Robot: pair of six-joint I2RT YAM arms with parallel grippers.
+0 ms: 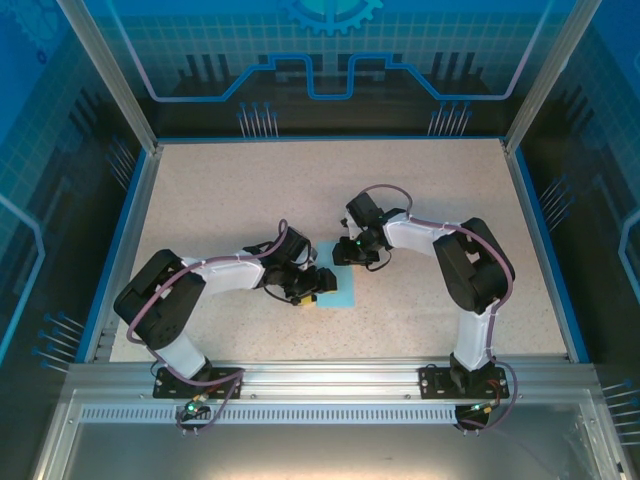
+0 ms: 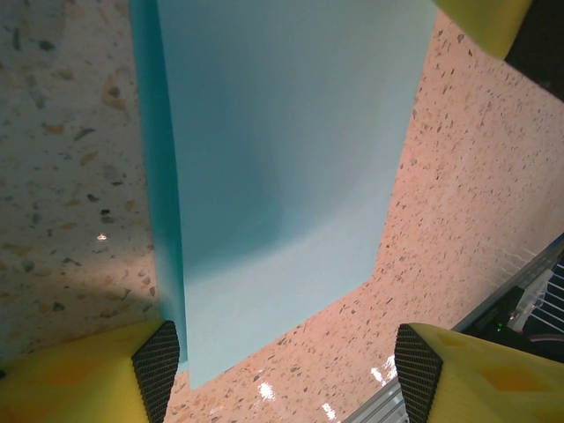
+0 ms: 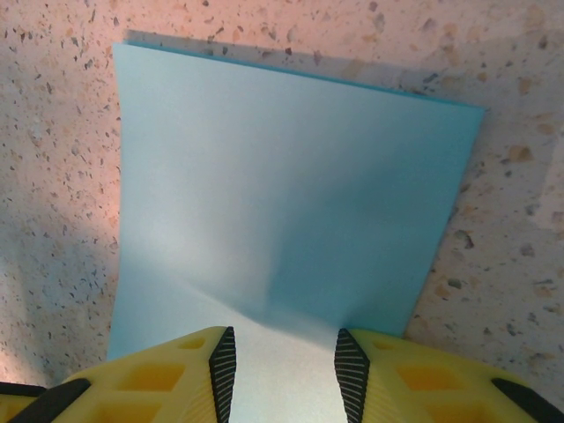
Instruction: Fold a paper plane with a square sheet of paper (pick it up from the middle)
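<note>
The square sheet of paper (image 1: 342, 287) lies light blue on the speckled table between both arms. My left gripper (image 1: 312, 289) sits low at its left edge. In the left wrist view the left gripper (image 2: 286, 370) is open wide, with one pad (image 2: 159, 366) at the sheet's (image 2: 282, 159) near corner and a darker strip along the sheet's left side. My right gripper (image 1: 354, 257) is at the sheet's far edge. In the right wrist view the right gripper (image 3: 284, 366) is open, astride the sheet (image 3: 291, 194), which bulges up between the pads. No dart-shaped paper plane is in view.
The speckled table (image 1: 250, 200) has a blue raised rim (image 1: 135, 215) on its sides and a metal rail (image 1: 330, 375) along the near edge. A yellow finger of the right gripper (image 2: 480, 22) pokes into the left wrist view's top right corner.
</note>
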